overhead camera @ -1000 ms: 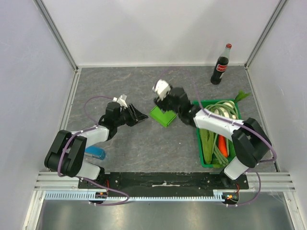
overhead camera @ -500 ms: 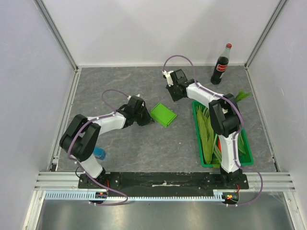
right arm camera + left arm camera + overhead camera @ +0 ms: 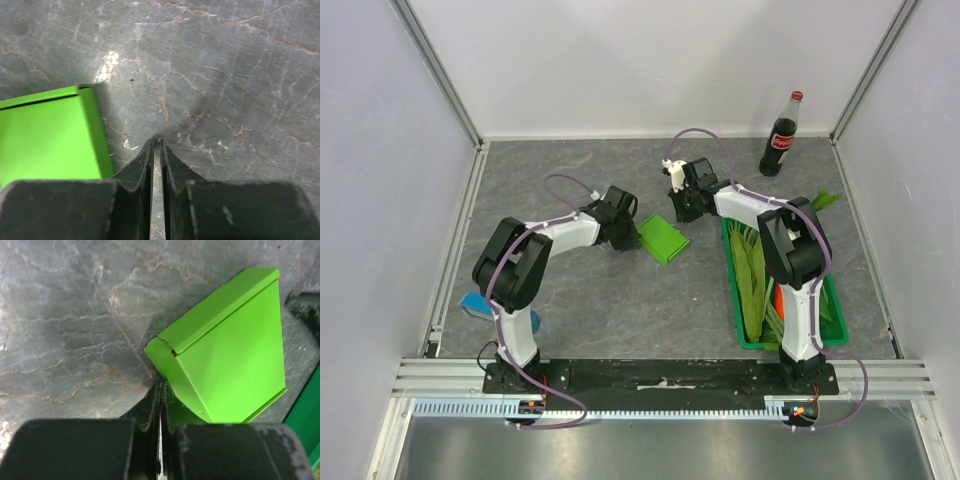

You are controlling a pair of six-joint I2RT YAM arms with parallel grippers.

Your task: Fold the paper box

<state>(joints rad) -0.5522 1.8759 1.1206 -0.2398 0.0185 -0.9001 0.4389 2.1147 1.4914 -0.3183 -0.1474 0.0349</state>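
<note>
The paper box (image 3: 662, 240) is a small lime-green card piece lying flat on the grey table, mid-way between the arms. My left gripper (image 3: 629, 238) is at its left edge. In the left wrist view the jaws (image 3: 161, 386) are pressed together, their tips touching the near corner of the paper box (image 3: 225, 355), with no card between them. My right gripper (image 3: 681, 211) hovers just behind the box's far right corner. The right wrist view shows its jaws (image 3: 157, 142) nearly together with only a thin slit, holding nothing, and the paper box (image 3: 45, 135) to their left.
A dark-green crate (image 3: 735, 300) of vegetables stands at the right, its corner showing (image 3: 306, 427) beside the box. A cola bottle (image 3: 780, 135) stands at the back right. A small blue block (image 3: 475, 302) lies by the left arm's base. White walls enclose the table.
The left gripper moved right up to the box's left edge and shut. The right gripper came down behind the box and closed to a slit.
</note>
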